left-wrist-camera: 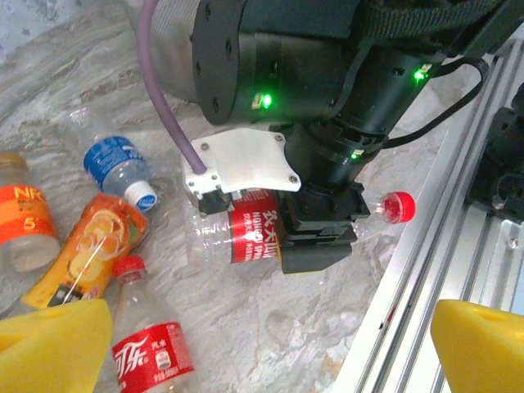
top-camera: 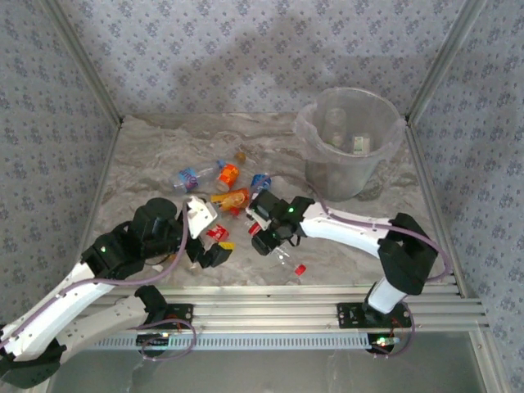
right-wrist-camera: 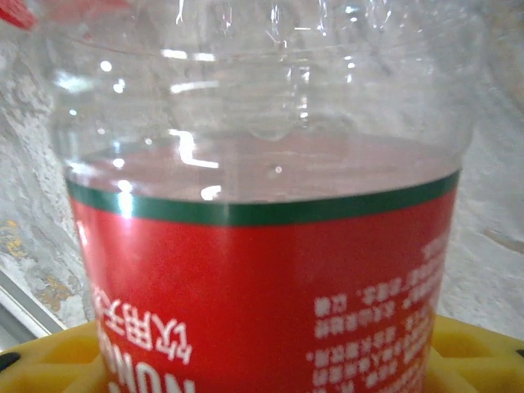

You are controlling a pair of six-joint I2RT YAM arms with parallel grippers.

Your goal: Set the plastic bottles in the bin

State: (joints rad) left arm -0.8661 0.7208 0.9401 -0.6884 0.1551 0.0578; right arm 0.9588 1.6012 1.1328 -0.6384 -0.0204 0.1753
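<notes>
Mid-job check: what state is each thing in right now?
Left pincer: open, empty.
Right pincer: shut on Nongfu bottle.
Nongfu bottle: capped, lying flat.
Coke bottle: capped, lying loose.
Blue bottle: capped, lying loose.
Bin: upright, holds bottles.

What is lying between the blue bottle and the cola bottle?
The orange-labelled bottle lies between the blue-labelled bottle and the cola bottle, in the left wrist view.

This is a robot test cell in a lab, not a home. A marble-patterned surface (top-camera: 155, 147) is boxed in by walls (top-camera: 246, 49) of repeating grey-blue print, framed by aluminium posts (top-camera: 82, 57). The left arm (top-camera: 90, 278) and right arm (top-camera: 352, 233) are bolted to slotted aluminium rails (top-camera: 270, 315) at its near edge.
</notes>
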